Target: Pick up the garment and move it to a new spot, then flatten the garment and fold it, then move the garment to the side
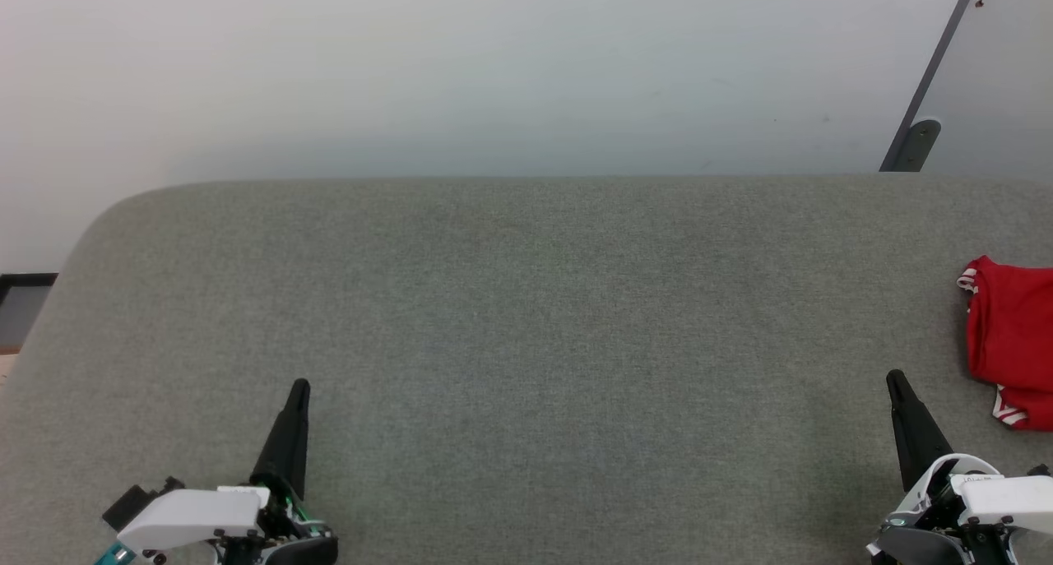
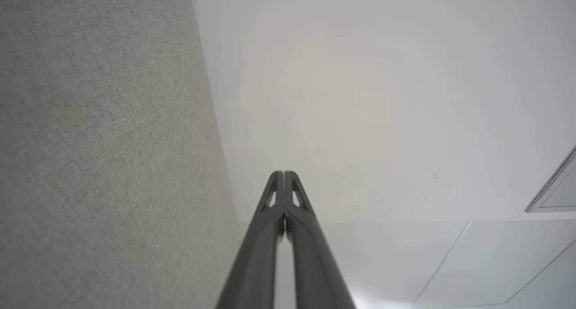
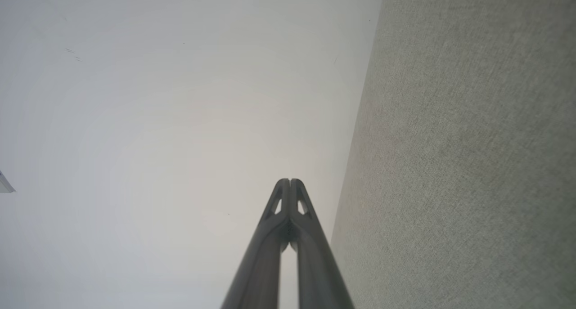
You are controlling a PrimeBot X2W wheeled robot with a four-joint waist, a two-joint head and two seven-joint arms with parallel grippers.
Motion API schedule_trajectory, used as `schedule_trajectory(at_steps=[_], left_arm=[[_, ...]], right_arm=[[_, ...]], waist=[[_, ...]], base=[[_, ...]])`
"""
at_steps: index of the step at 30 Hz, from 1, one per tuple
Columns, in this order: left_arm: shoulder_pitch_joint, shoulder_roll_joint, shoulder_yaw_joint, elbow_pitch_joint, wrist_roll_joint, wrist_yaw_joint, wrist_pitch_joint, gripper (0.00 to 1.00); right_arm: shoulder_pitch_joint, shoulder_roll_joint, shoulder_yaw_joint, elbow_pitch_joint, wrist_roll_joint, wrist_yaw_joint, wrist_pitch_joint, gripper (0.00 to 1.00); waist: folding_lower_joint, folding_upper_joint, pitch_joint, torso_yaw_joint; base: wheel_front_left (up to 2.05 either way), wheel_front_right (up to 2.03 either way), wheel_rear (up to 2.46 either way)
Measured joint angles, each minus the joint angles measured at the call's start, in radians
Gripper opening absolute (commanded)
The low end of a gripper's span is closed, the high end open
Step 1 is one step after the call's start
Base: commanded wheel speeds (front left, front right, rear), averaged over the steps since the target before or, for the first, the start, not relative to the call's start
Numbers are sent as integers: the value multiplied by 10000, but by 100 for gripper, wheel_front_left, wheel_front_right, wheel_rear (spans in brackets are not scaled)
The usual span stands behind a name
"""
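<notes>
The garment (image 1: 1012, 339), red with white-and-red striped trim, lies folded at the far right edge of the grey fabric table (image 1: 526, 318), partly cut off by the head view's edge. My right gripper (image 1: 895, 378) is shut and empty at the lower right, a short way left of and nearer than the garment, apart from it. My left gripper (image 1: 300, 386) is shut and empty at the lower left, far from the garment. In the wrist views each pair of fingers meets at the tips: left gripper (image 2: 284, 173), right gripper (image 3: 290, 181).
A pale wall (image 1: 494, 71) rises behind the table's far edge. A dark slanted bar (image 1: 925, 96) with a foot stands at the back right. The table's rounded far left corner (image 1: 107, 211) drops off to the floor. Wide bare cloth lies between the grippers.
</notes>
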Motion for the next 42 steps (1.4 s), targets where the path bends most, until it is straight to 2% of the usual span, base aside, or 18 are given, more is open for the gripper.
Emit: schedule_trajectory(at_steps=[42], left_arm=[[-4, -31, 50, 2, 44, 0, 58, 0]], right_arm=[[0, 0, 0, 0, 0, 0, 0, 0]], waist=[[0, 1, 0, 0]], base=[[0, 0, 0]])
